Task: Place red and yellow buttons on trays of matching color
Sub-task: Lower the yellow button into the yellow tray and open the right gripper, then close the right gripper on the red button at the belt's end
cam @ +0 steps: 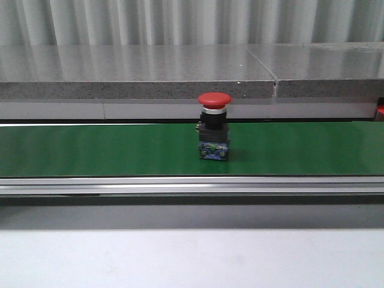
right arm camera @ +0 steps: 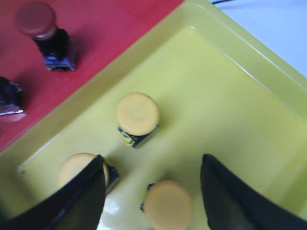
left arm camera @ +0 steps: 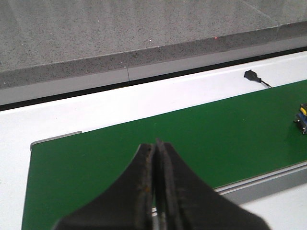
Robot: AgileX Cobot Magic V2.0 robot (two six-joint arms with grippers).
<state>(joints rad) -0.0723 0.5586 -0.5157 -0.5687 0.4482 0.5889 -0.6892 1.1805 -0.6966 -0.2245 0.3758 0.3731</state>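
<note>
Red button (cam: 214,133) rides mid-belt (cam: 90,150), away from the closed left jaws, while right jaws gape, empty, over the yellow tray (right arm camera: 230,96).

Setting: industrial workshop — green conveyor belt (cam: 120,149) | corrugated metal wall (cam: 180,21)

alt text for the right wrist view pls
The open right gripper hovers over a yellow tray holding three yellow buttons. Beside it, a red tray holds a red button.
</note>
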